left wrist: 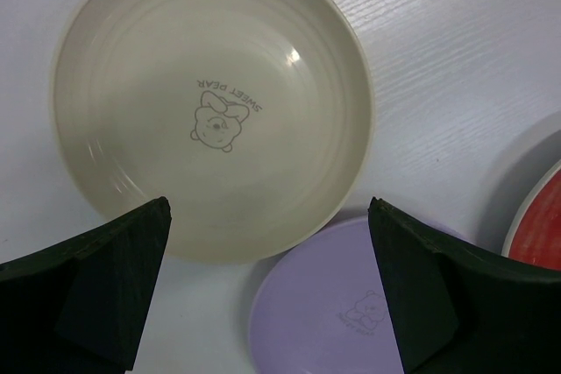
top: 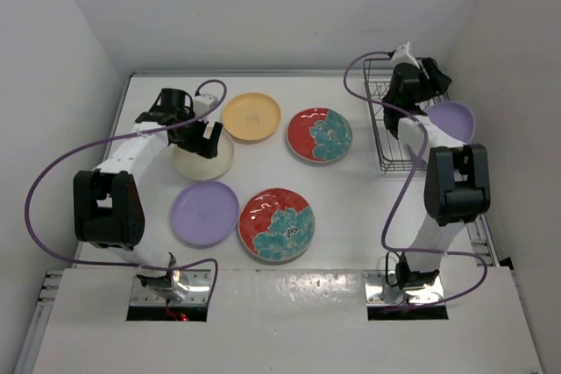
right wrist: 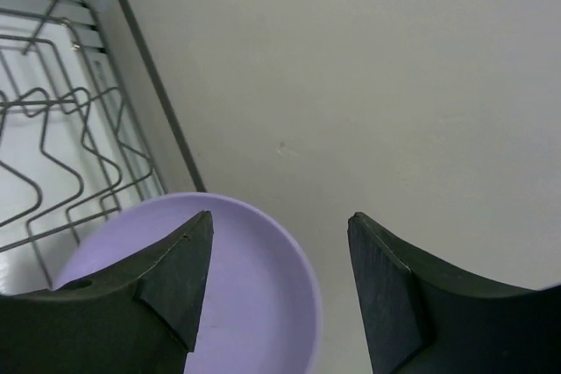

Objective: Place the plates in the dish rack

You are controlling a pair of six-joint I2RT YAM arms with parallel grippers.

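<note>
1. Here, nearest the arm bases, a red flowered plate (top: 277,224) and a lilac plate (top: 204,214) lie flat on the table (top: 351,199), just beside each other.
2. Just beyond them the cream plate (left wrist: 210,102) lies flat. The left fingers (left wrist: 123,260) hover over it, spread wide with nothing between them. In the wrist view the plate's near rim sits in the gap and the rest of the plate lies ahead.
3. We judge the cream plate to be the next pick. The left arm is far nearer to it, and a round plate has no long axis, so the fingers need only come down astride that near rim.
4. Farther back, an orange plate (top: 252,116) and a second red flowered plate (top: 319,135) lie flat, near each other.
5. Farthest, on the right, stands the dish rack (top: 390,159), with a second lilac plate (top: 454,118) tilted at its right side. We cannot tell whether it sits between the dividers. The right fingers (right wrist: 158,286) above it stand apart, gripping nothing.
</note>
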